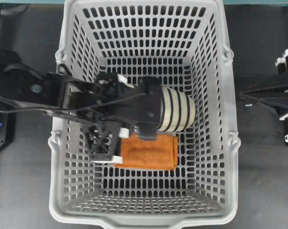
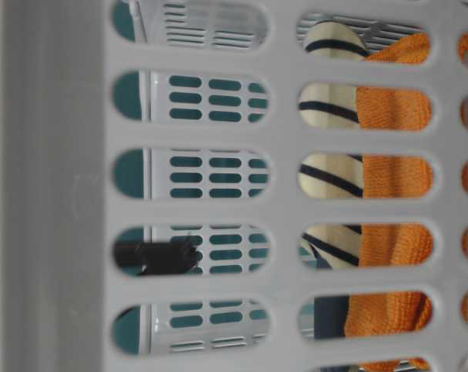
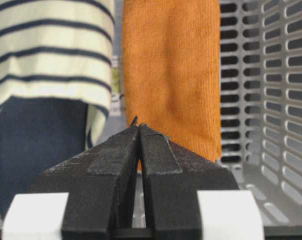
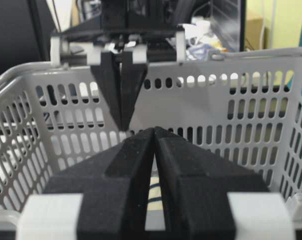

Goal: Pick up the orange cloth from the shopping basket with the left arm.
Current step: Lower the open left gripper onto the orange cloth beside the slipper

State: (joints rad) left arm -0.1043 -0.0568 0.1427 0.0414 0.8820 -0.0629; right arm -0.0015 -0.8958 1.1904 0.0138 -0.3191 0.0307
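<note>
The orange cloth (image 1: 151, 152) lies folded on the floor of the grey shopping basket (image 1: 215, 71), just in front of a striped slipper (image 1: 178, 110). My left gripper (image 1: 146, 130) reaches into the basket from the left and hovers over the gap between slipper and cloth. In the left wrist view its jaws (image 3: 139, 126) are shut and empty, with the cloth (image 3: 171, 75) just beyond the tips. The cloth also shows through the basket wall in the table-level view (image 2: 393, 178). My right gripper (image 1: 243, 95) is shut and empty outside the basket's right wall (image 4: 154, 129).
The navy-and-cream slipper (image 3: 51, 55) lies just beyond the cloth's far long edge. The basket's slotted walls (image 3: 271, 75) close in all round. The left arm's gripper (image 4: 122, 122) shows over the basket in the right wrist view. Dark tabletop (image 1: 263, 181) surrounds the basket.
</note>
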